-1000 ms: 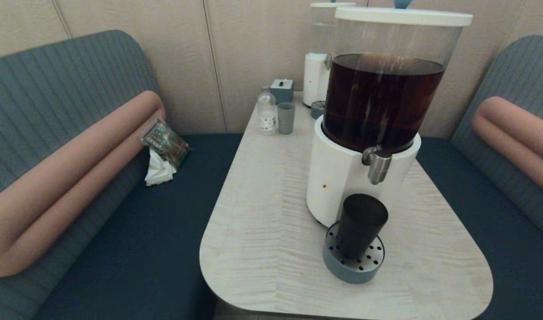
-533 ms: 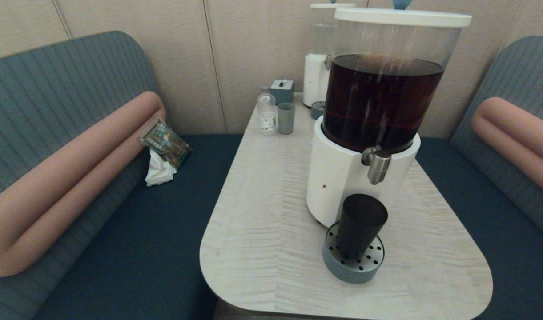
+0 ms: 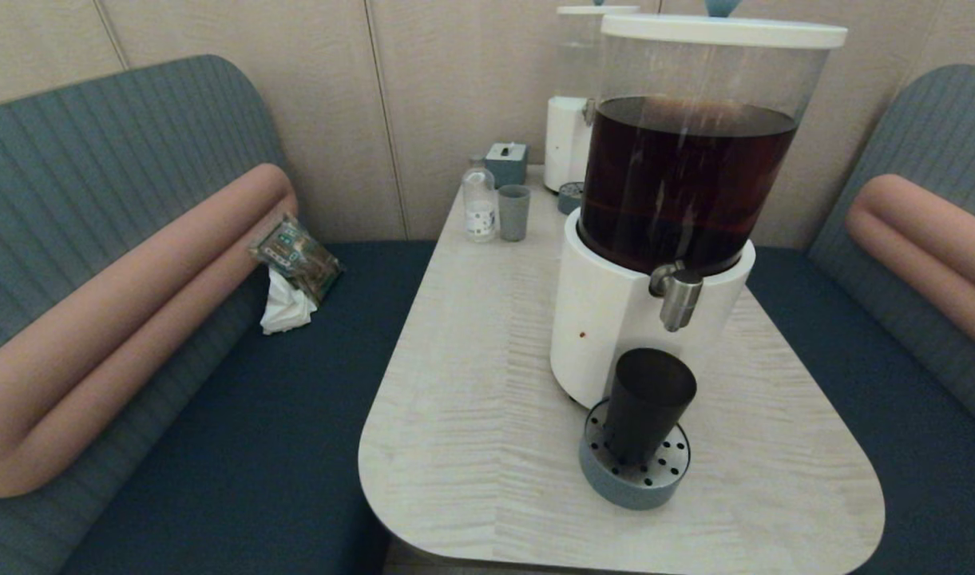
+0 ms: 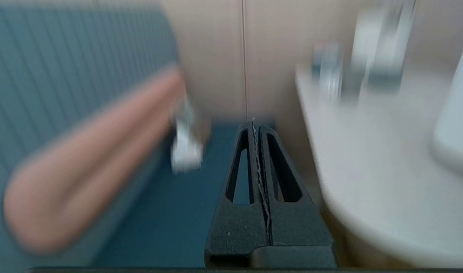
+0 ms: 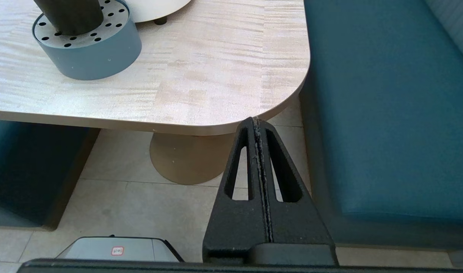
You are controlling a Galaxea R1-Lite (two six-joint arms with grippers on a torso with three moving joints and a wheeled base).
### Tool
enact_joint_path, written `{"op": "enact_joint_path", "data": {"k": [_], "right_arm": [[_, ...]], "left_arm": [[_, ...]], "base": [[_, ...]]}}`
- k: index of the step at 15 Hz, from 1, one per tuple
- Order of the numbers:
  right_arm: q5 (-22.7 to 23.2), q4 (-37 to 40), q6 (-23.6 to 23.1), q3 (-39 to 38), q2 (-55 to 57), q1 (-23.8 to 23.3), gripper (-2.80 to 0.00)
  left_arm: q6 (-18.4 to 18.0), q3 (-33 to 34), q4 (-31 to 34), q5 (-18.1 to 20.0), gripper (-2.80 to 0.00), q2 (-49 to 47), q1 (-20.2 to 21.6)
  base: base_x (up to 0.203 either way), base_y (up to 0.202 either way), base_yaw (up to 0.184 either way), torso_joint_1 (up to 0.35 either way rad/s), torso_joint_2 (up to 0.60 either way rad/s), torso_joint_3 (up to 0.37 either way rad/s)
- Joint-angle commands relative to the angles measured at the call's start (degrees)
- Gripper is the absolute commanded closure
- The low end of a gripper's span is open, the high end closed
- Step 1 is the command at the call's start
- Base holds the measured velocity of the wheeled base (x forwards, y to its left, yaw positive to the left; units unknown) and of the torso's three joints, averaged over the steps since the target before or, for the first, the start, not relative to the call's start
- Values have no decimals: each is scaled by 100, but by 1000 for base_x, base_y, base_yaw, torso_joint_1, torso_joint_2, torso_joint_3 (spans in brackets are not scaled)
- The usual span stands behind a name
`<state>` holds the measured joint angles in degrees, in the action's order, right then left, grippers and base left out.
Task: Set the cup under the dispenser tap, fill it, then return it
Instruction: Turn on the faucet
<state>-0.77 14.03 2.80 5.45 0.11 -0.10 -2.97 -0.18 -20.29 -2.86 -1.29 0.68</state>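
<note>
Fingers of both grippers are pressed together with nothing between them: the left gripper (image 4: 253, 123) hangs off the tabletop's (image 3: 487, 335) left side, pointing along the blue bench seat (image 4: 170, 212) toward the wall, and the right gripper (image 5: 254, 122) sits below the tabletop's near right corner, above the tiled floor (image 5: 132, 204). Neither arm shows in my head view. I note the cup (image 3: 647, 403), matte black, standing upright on the round grey perforated drip tray (image 3: 632, 479), its rim directly under the dispenser tap (image 3: 679, 297). That tap projects from the white base of the big dispenser (image 3: 615, 319), whose clear tank holds dark brown liquid. I cannot tell what the cup contains. Farther back on the tabletop stand a small clear bottle (image 3: 479, 204) and a grey-green cup (image 3: 513, 212), just beside each other.
</note>
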Motion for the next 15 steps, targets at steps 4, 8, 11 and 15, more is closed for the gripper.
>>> {"op": "enact_joint_path", "data": {"k": [4,8,11,15], "right_arm": [[-2,3,1,0,-2,1,0],[-2,3,1,0,-2,1,0],[-2,3,1,0,-2,1,0],[-2,3,1,0,-2,1,0]], "left_arm": [[-99,10,1687,42,0,112,2],[-159,-114,2451,436,0,112,2],[275,-103,2402,344,0,121,2],[482,-61,2240,146,0,121,2]], "base": [[0,0,0,0,0,0],[0,0,0,0,0,0],[0,0,0,0,0,0],[0,0,0,0,0,0]]}}
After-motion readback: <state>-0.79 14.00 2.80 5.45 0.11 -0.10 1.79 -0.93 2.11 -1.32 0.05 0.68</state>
